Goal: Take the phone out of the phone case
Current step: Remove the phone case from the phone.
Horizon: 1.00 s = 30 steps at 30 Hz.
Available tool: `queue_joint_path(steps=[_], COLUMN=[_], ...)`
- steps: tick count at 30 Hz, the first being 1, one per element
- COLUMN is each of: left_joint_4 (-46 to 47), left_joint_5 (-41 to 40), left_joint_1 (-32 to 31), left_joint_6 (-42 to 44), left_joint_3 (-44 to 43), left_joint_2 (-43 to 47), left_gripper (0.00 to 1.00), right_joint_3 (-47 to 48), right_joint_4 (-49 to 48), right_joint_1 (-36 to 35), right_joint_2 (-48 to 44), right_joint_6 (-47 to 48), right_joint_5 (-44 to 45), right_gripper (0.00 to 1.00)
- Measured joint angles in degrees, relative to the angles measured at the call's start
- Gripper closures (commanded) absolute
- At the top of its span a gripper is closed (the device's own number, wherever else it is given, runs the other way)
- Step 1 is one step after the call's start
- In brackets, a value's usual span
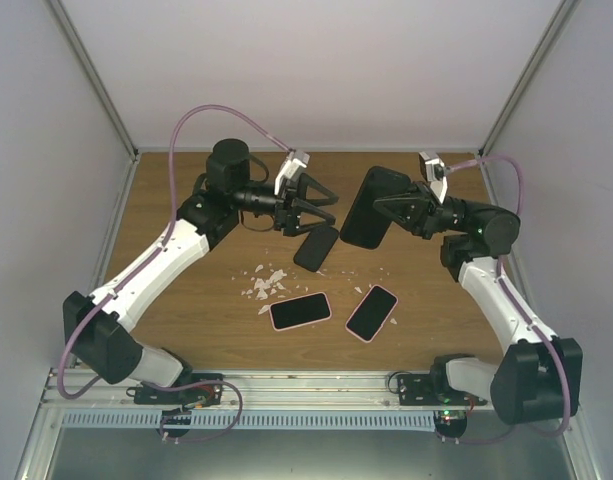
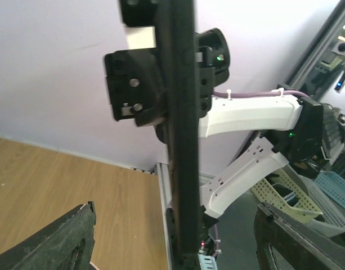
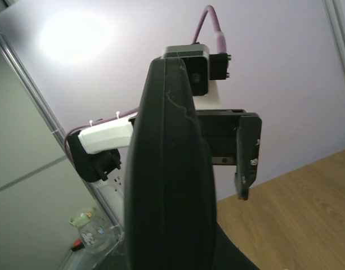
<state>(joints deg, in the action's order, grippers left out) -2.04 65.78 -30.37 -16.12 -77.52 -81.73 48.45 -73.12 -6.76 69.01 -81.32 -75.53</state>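
My right gripper is shut on a black phone case, held up on edge above the back middle of the table. The left wrist view shows this case edge-on as a dark vertical bar. It fills the middle of the right wrist view. My left gripper faces it from the left, open, with its fingers spread wide on either side and touching nothing. Just below that gripper, a dark phone lies flat on the wood.
Two pink-edged phones lie face up near the front middle of the table. Small white scraps are scattered to their left. Grey walls stand close on the left, right and back.
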Motion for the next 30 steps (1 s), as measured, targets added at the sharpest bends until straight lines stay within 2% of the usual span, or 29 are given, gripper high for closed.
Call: queue_joint_path(steps=[6, 9, 17, 21, 24, 27, 30], left_joint_4=[-0.8, -1.0, -2.6, -3.4, -3.6, -4.4, -6.6], left_joint_5=[-0.7, -1.4, -3.4, -4.6, -5.7, -6.3, -6.4], left_joint_1=[-3.6, -5.0, -7.5, -7.6, -7.6, -7.5, -7.5], left_joint_6=[-0.1, -0.6, -1.2, -0.7, 0.1, 0.9, 2.3], left_joint_3=[-2.9, -4.4, -6.5, -6.6, -6.6, -6.6, -6.6], left_joint_2=[-2.1, -3.7, -6.2, -6.3, -6.3, -6.3, -6.3], left_gripper=[0.28, 0.35, 0.78, 0.94, 1.0, 1.0, 1.0], right_joint_3=[0.3, 0.7, 0.9, 1.6, 2.1, 3.5, 6.8], right_joint_4=[13.1, 16.6, 22.0, 25.8, 29.9, 34.7, 42.1], right_joint_1=[-0.5, -1.5, -2.3, -2.4, -2.4, -2.4, -2.4], right_joint_2=[-3.1, -3.6, -3.7, -3.8, -4.3, -4.3, -4.3], right_joint_6=[11.6, 14.8, 18.8, 21.1, 23.5, 26.3, 30.9], right_joint_5=[-0.3, -0.2, 0.3, 0.7, 1.5, 1.1, 1.0], right_gripper=[0.99, 1.0, 1.0, 0.99, 0.88, 0.77, 0.71])
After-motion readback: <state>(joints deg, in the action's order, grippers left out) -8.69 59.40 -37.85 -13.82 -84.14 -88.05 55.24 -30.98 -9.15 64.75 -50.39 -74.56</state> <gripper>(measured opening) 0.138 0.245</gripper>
